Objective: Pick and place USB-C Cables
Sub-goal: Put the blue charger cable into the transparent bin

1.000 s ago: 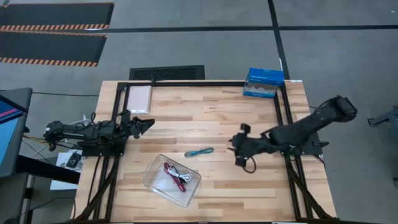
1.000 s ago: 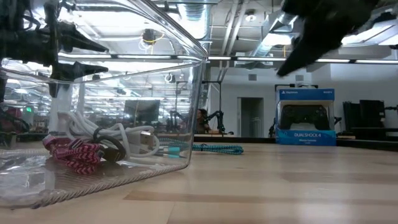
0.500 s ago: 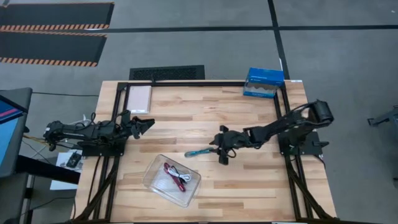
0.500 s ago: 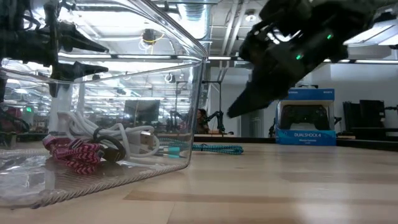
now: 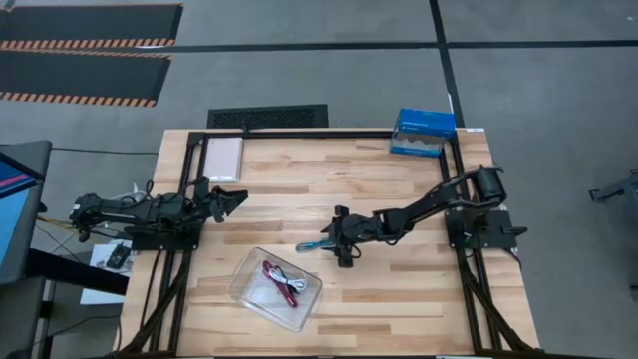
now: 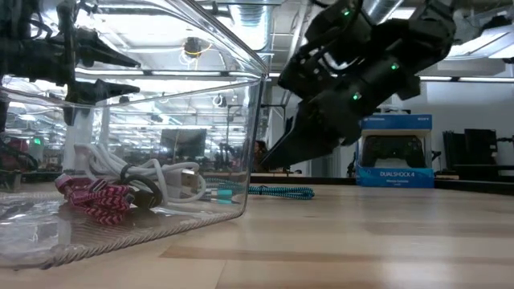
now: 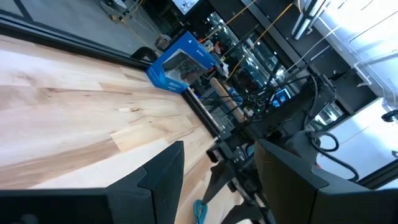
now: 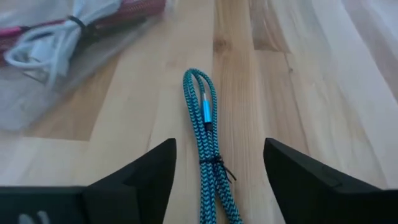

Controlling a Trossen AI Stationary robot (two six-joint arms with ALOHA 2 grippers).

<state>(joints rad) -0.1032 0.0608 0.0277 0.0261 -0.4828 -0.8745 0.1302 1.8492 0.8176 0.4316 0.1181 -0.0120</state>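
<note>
Reaching farther left across the table than a second ago, the right gripper in the high view now hangs at the right end of the teal cable, which lies on the wood just beyond the clear tray. Its wrist view shows the teal cable running between wide-spread fingers, unheld, while the left gripper waits open at the left edge.

Blue box at table edge; floor vent.
</note>
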